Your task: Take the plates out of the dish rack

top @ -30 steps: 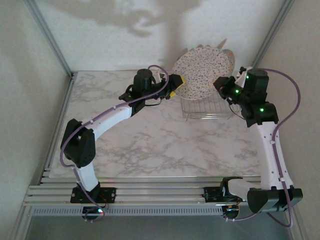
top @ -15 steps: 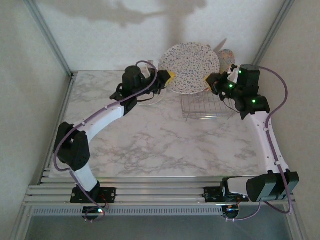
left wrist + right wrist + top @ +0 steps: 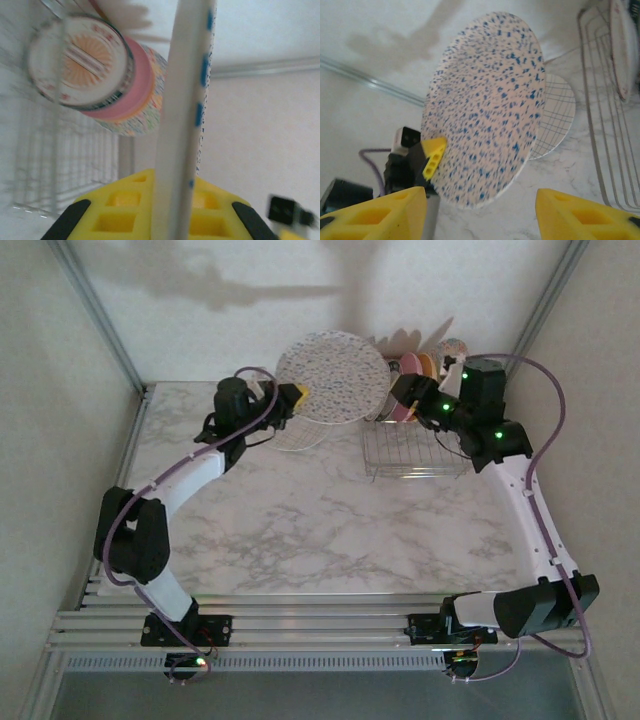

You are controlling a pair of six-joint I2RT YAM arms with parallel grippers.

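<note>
The speckled plate [image 3: 332, 375], upright left of the rack [image 3: 415, 455], was clamped at its rim by the left end effector [image 3: 295, 395]; the right end effector [image 3: 402, 390] stood apart beside it. This seemingly shallow grip could let it slip onto the counter [image 3: 300, 520].

2 white arms [image 3: 190, 475], black joints [image 3: 130, 535], looping purple cables [image 3: 564, 415], yellow finger pads [image 3: 375, 215], green lights [image 3: 443, 410] on the right.

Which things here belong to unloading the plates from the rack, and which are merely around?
Job: speckled plate; left hand gripping it; open right hand; racked plates; dish rack; checked plate lying flat.
Around: marble table; aluminium rails.
</note>
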